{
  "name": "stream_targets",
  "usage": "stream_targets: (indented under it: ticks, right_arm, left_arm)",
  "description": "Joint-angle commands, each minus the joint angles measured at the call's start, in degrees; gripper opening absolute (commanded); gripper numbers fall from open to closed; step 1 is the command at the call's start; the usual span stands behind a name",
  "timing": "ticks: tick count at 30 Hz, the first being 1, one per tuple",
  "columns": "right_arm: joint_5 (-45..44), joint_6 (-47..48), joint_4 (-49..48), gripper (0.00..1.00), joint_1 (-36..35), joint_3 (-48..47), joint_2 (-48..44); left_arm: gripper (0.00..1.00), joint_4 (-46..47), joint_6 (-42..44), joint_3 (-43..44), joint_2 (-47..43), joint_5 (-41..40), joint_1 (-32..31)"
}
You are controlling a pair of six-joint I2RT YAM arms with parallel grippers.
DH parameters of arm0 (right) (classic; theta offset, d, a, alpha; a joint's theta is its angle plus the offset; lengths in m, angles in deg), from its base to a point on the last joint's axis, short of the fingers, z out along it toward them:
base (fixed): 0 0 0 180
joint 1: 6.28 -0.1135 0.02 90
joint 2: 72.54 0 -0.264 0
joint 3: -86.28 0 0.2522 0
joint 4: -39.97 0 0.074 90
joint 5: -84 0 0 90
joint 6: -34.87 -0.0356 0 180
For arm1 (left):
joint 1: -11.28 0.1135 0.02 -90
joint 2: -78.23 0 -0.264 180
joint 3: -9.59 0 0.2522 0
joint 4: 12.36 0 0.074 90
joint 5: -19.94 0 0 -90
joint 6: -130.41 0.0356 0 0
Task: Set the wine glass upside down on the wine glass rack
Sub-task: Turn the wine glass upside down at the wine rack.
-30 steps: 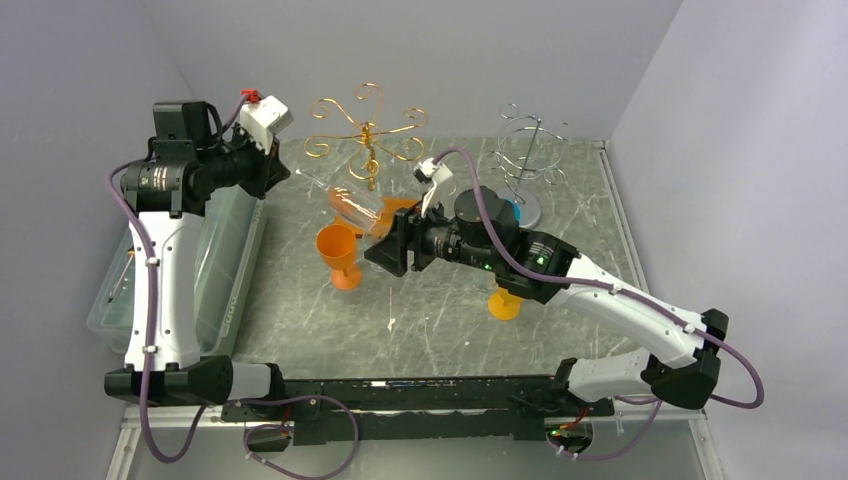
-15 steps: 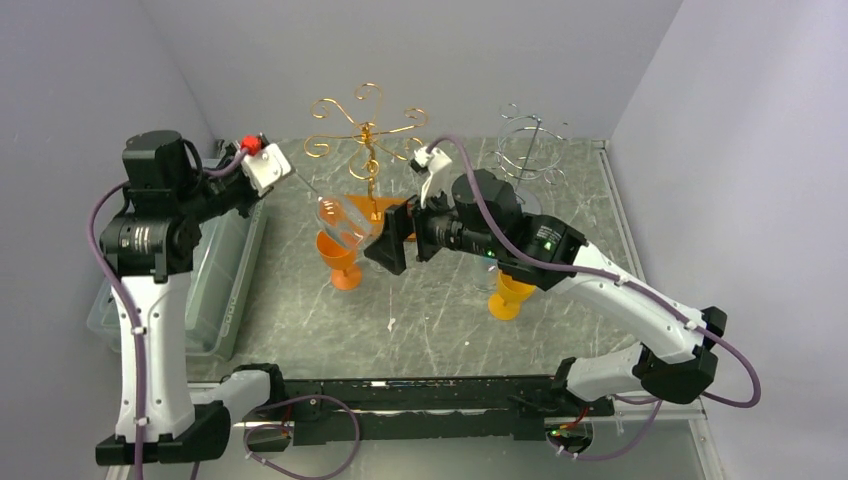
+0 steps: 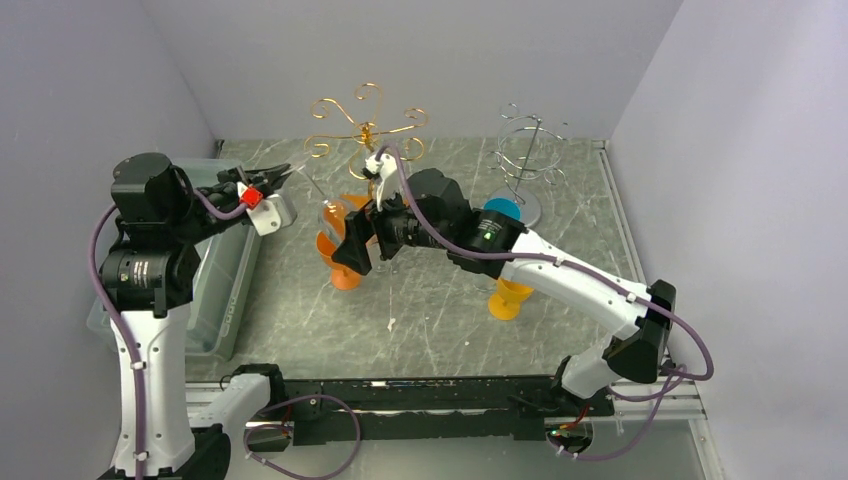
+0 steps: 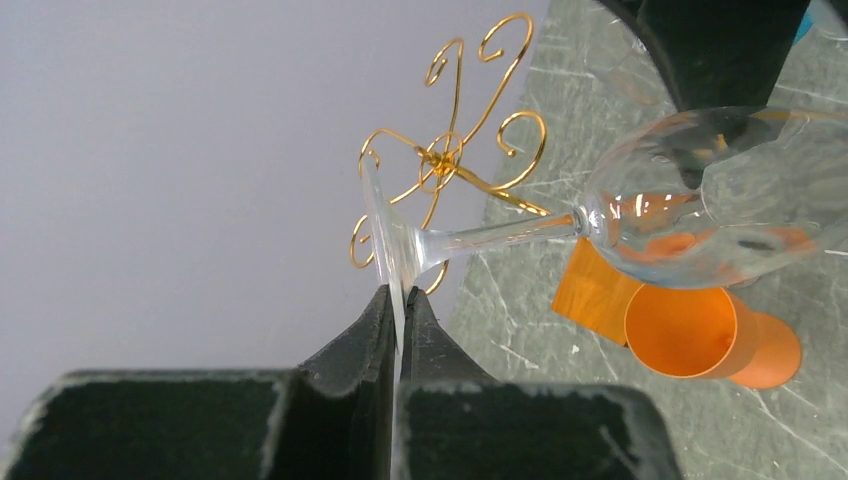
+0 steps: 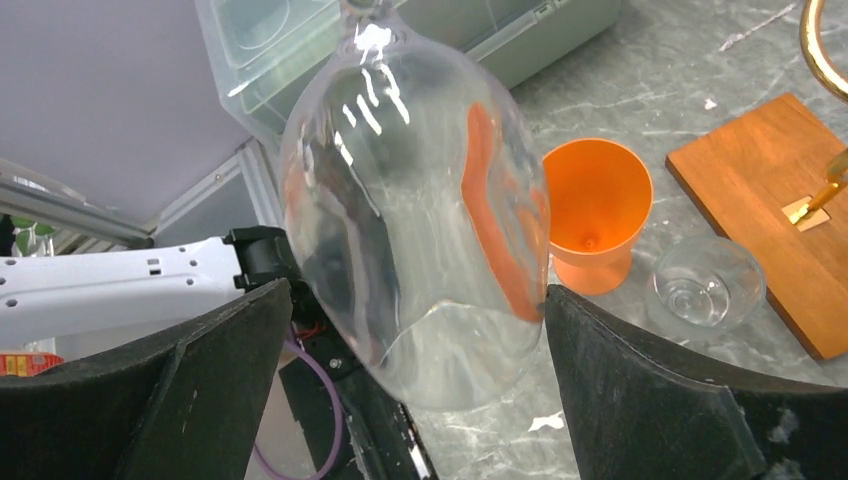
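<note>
The clear wine glass (image 4: 690, 195) hangs in the air near the curly gold wire rack (image 4: 450, 160). The left gripper (image 4: 398, 318) pinches its thin foot; the right gripper's (image 5: 415, 330) 2 black fingers flank the smooth bowl — contact hard to make out. An orange plastic goblet (image 5: 592, 212) stands below.

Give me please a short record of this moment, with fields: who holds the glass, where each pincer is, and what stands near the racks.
glass: clear wine glass, lying roughly sideways in the air
left pincer: shut on the glass foot
right pincer: open, its fingers on either side of the bowl
gold rack: on a wooden base, nothing hanging
silver rack: at the back right
below the glass: orange cup, upright
</note>
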Motion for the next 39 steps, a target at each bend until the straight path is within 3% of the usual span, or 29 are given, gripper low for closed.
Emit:
stream_targets:
  ticks: [1, 3, 5, 7, 13, 15, 18, 19, 26, 39]
  right_arm:
    - [-0.08, 0.74, -12.22, 1.0, 0.05, 2.94, -2.54]
    - [-0.71, 0.82, -16.08, 0.97, 0.05, 5.2, -3.03]
    - [-1.28, 0.76, -18.99, 0.87, 0.03, 7.51, -3.39]
    - [-2.25, 1.01, -20.75, 0.7, 0.05, 9.25, -3.53]
    - [-8.81, 2.47, -27.55, 0.37, 0.05, 15.97, -5.57]
    - [-11.46, 3.32, -30.21, 0.34, 0.05, 19.15, -6.59]
    - [-15.2, 4.48, -33.82, 0.29, 0.26, 23.07, -7.84]
    - [-16.58, 4.51, -34.67, 0.28, 0.47, 24.15, -8.25]
    - [-18.76, 2.1, -41.18, 0.25, 4.56, 30.58, -10.66]
    - [-15.82, 0.47, -45.22, 0.25, 9.19, 31.82, -8.21]
  left_arm:
    - [0.0, 5.56, 2.17, -0.66, -1.2, 6.26, -0.1]
    - [0.0, 5.72, 1.91, -0.7, -1.19, 6.87, -0.14]
    - [0.0, 6.63, 0.77, -0.9, -1.2, 7.04, -0.14]
    - [0.0, 7.11, -0.06, -0.81, -1.19, 7.49, -0.14]
    - [0.03, 7.69, -1.07, -1.6, -0.93, 9.03, -0.14]
    - [0.29, 8.81, -2.96, -2.71, -1.13, 9.34, -0.14]
    - [0.8, 12.04, -6.04, -4.83, -1.61, 8.9, -0.14]
    - [0.91, 12.64, -7.53, -5.2, -1.4, 8.25, -0.14]
    - [0.95, 8.53, -19.64, -0.22, 4.29, -0.44, -0.14]
    - [0.91, 7.35, -35.62, 1.15, 12.77, -14.41, -0.09]
